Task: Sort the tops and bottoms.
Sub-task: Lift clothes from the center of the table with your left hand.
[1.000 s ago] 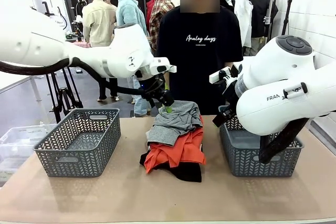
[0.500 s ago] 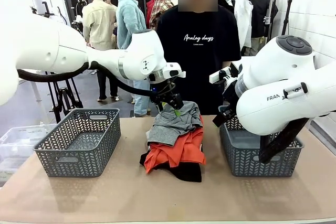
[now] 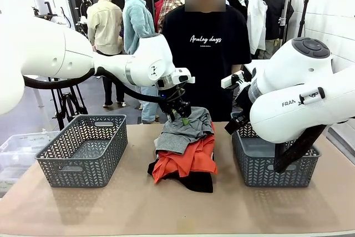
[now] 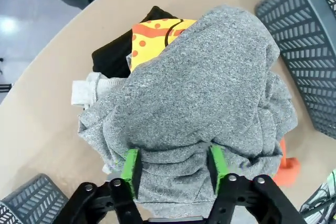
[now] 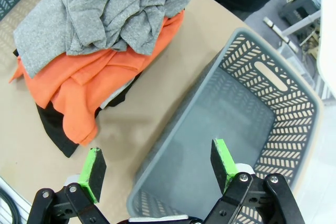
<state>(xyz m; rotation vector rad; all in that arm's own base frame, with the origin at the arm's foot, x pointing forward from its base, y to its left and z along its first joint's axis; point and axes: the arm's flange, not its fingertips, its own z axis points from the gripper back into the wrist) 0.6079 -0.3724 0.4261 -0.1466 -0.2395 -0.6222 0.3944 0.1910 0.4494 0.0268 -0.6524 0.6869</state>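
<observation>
Left wrist view is showing the left claw (image 4: 173, 166) spread astride a fold of the grey top (image 4: 199, 93), lying uppermost on the pile (image 3: 188, 162) mid-way along the bench (image 3: 166, 209); soft, light and limp, it is probably wanting a pinch there, while the right claw (image 5: 158, 169) is hanging spread over a basket (image 5: 294, 103).

Bright, even overhead light; soft shadows sit beneath the baskets (image 3: 83, 148) and clothes (image 3: 186, 148) on the table (image 3: 166, 209). The left arm (image 3: 50, 48) glares white. Wrist views bow at the edges (wide lens); focus is sharp throughout.
</observation>
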